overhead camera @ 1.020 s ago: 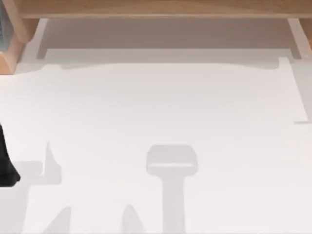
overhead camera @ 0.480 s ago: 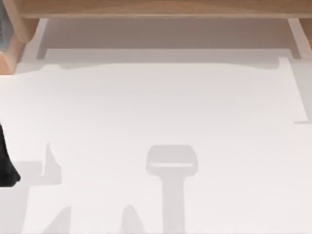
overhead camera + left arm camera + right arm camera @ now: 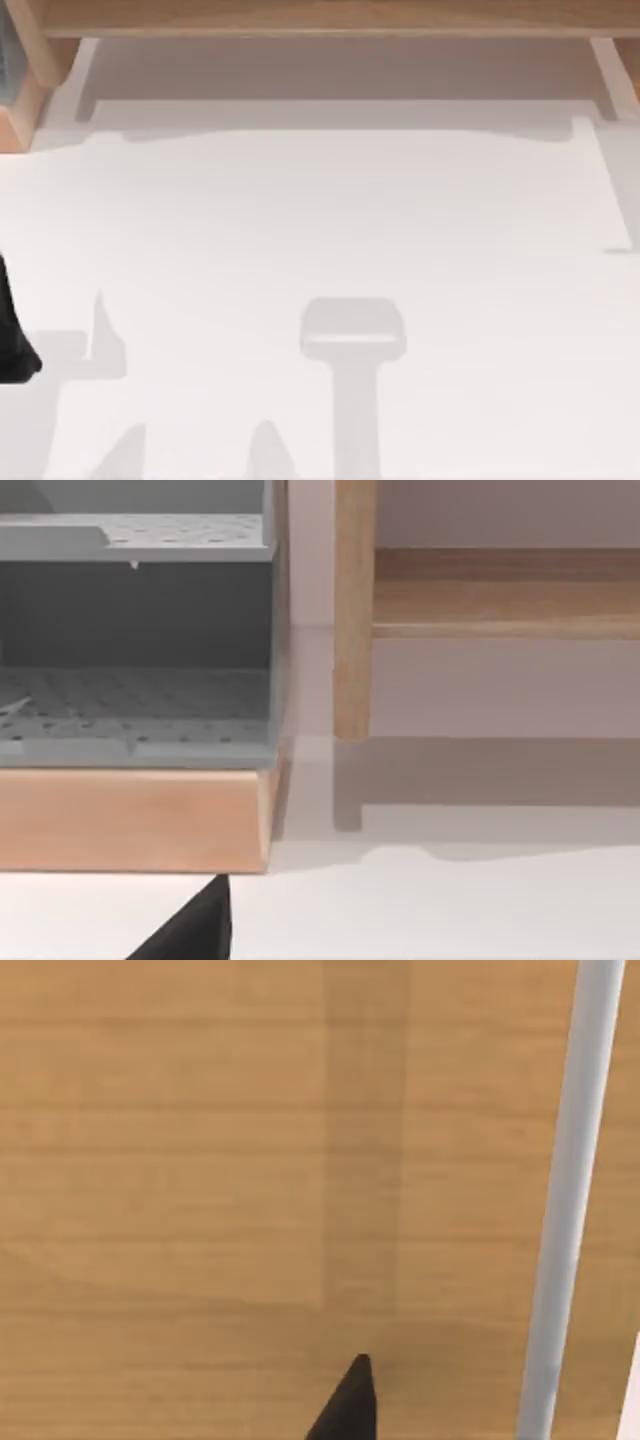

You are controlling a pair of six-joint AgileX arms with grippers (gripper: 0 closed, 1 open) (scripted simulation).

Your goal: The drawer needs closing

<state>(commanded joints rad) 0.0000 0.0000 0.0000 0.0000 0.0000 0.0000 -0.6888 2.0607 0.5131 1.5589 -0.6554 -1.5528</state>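
- Along the far edge of the surface (image 3: 330, 220), the light-wood furniture (image 3: 300, 15) stands, its plain wooden board facing me.
- At the top view's left edge, my left hand (image 3: 12, 340) shows as a dark sliver; I cannot tell how its fingers stand.
- My right hand (image 3: 345, 1405) hangs close to a wooden panel (image 3: 180, 1160), fingers likewise unreadable.
- Closing looks not yet begun; next I judge a flat push on the drawer's front.
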